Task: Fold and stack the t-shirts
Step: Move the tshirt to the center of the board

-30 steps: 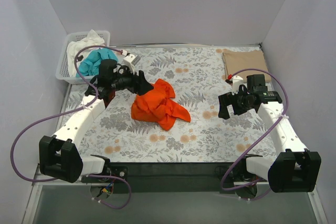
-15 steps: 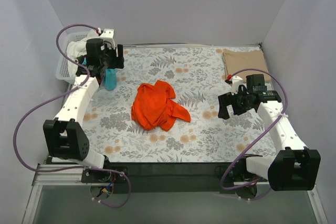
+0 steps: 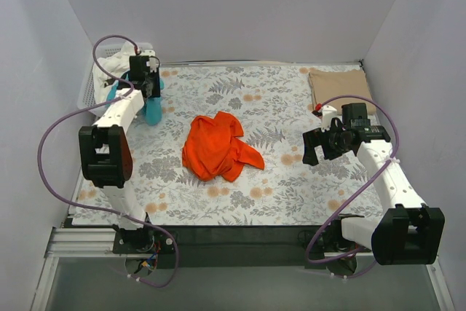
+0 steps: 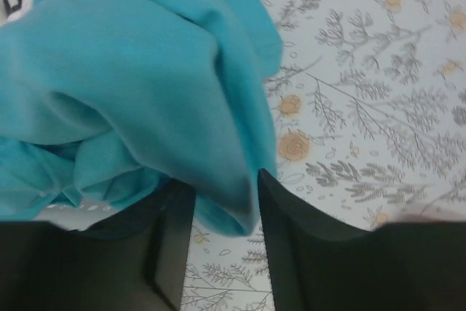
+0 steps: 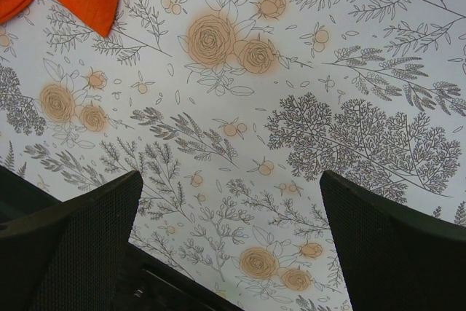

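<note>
A: Left arm, quick?
B: Left gripper [image 4: 226,193] is pinching a fold of the teal t-shirt [image 4: 145,85], cloth bunched between the fingers [image 4: 171,242]. Top view puts it at the far-left of the floral table [image 3: 284,103], just beside the white basket [image 3: 86,96], teal hanging below it.
A: Right?
B: Right gripper [image 5: 229,177] is spread wide, nothing in it, above bare floral print on the right side.
A: Other shirts?
B: Orange t-shirt [image 3: 215,147] is crumpled mid-table, apart from both grippers; its corner shows in the right wrist view. Tan t-shirt [image 3: 341,89] is folded flat in the far-right corner. White cloth [image 3: 116,58] is in the basket.
</note>
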You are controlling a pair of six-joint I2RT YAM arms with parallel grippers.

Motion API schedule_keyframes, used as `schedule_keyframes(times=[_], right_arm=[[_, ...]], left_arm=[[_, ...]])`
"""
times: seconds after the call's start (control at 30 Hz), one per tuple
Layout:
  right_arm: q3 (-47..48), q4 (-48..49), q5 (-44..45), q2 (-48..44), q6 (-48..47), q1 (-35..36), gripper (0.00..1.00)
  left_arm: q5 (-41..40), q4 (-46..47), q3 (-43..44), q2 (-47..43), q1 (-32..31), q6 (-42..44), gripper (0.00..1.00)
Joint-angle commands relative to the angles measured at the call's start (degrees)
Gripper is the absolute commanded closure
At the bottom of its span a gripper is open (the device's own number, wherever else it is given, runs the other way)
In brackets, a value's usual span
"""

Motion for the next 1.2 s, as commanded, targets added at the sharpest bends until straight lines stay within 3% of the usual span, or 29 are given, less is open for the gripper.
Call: schedule_keyframes(times=[0.0,0.03,0.1,0.33,0.5,0.53,0.57,0.6,0.67,0.7,0.73,0.83,0.87,0.93,1.07,1.17], right_arm=[[0.3,0.9,-0.4,-0.2,-0.1,-0.3,0.02],[0.3,0.9,-0.5,-0.2,-0.1,-0.2,0.02],[0.3,0.9,-0.6,-0.1,-0.1,-0.3,0.02],[0.0,1.0,-0.7,-0.1,-0.3,-0.2,0.02],[0.2,1.0,-1.0,0.3,-0.4,-0.3,0.02],[0.2,1.0,-0.9,0.3,-0.3,-0.3,0.02],[0.2,1.0,-0.8,0.2,-0.3,-0.3,0.02],[0.2,0.9,-1.0,0.2,-0.3,-0.3,0.02],[0.2,0.9,-1.2,0.1,-0.3,-0.3,0.02],[0.1,0.9,-1.7,-0.1,-0.5,-0.3,0.02],[0.1,0.9,-2.3,-0.1,-0.5,-0.2,0.02],[0.5,0.5,-5.2,0.5,-1.1,-0.3,0.02],[0.7,0.3,-6.2,1.4,-1.3,-0.3,0.02],[0.8,0.2,-10.1,2.3,-2.1,-0.2,0.02],[3.4,0.1,-15.4,8.2,-2.6,2.6,0.11],[5.3,0.6,-16.6,13.3,-3.1,6.3,0.18]], left_arm=[[-1.4,2.0,6.0,-0.4,2.1,0.0,0.72],[-0.4,2.1,7.6,-0.2,4.0,0.0,0.89],[2.4,2.8,10.2,-0.5,6.4,-1.2,1.00],[9.5,15.6,21.2,0.2,18.2,-6.2,1.00],[13.1,14.3,27.7,6.2,20.7,-3.9,1.00],[13.9,14.0,27.7,7.1,20.7,-3.4,0.94],[14.4,13.2,28.7,7.9,20.7,-2.9,0.81],[14.7,11.6,29.8,8.4,20.7,-2.6,0.57],[18.5,5.0,31.7,8.7,20.8,-3.7,0.40],[23.7,1.2,32.0,6.7,20.8,-3.4,0.23],[23.7,0.5,30.7,6.7,20.8,-3.6,0.16],[35.9,-1.2,20.9,-2.3,20.8,-1.1,0.15],[44.5,-1.5,18.0,-8.4,20.8,-0.7,0.15],[51.2,-2.5,7.7,-14.4,20.1,0.2,0.15],[52.9,-11.4,-6.7,-26.6,10.6,9.2,0.21],[50.1,-13.0,-17.6,-33.5,0.6,9.7,0.22]])
